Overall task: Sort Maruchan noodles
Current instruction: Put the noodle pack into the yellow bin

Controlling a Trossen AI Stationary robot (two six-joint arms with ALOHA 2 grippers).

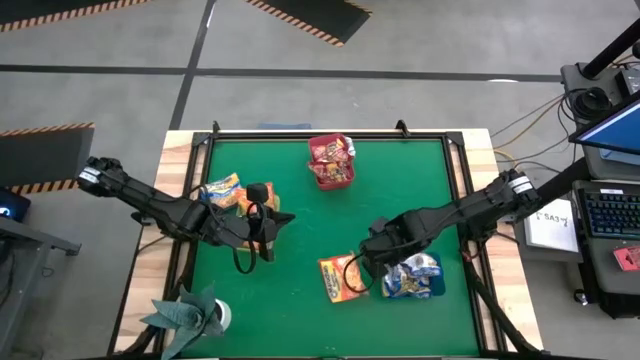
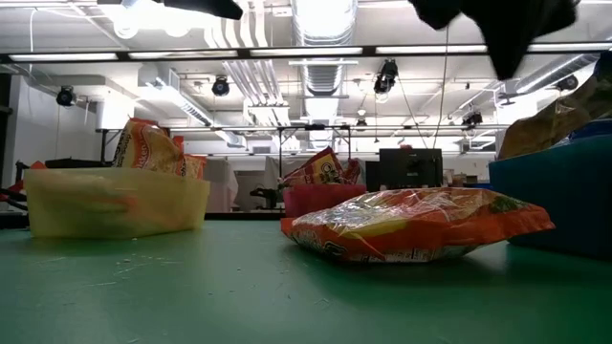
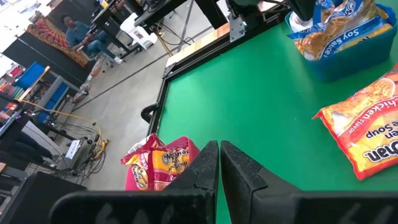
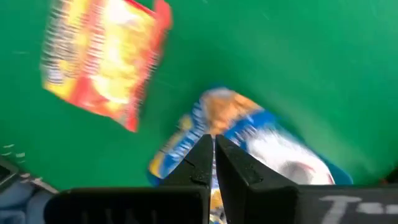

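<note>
One orange noodle packet (image 1: 342, 278) (image 2: 421, 225) lies flat on the green table, near the front. Blue packets (image 1: 408, 272) (image 3: 336, 25) fill the blue tray (image 1: 432, 288). Red packets (image 1: 331, 155) sit in the red tray (image 1: 331, 180) at the far middle. Orange packets (image 1: 222, 186) stand in the yellow tray (image 2: 115, 205) at the left. My right gripper (image 4: 213, 144) is shut and points down over a blue packet (image 4: 249, 134) at the blue tray's left end; the low view shows a gap below its tips (image 2: 504, 72). My left gripper (image 3: 219, 152) is shut and held above the table left of centre.
A teal paper-like shape with a white cup (image 1: 195, 312) stands at the near left corner. A black frame (image 1: 330, 135) and wooden border edge the green mat. Bare mat lies between the red tray and the loose orange packet. A person (image 3: 78, 31) sits in the room beyond.
</note>
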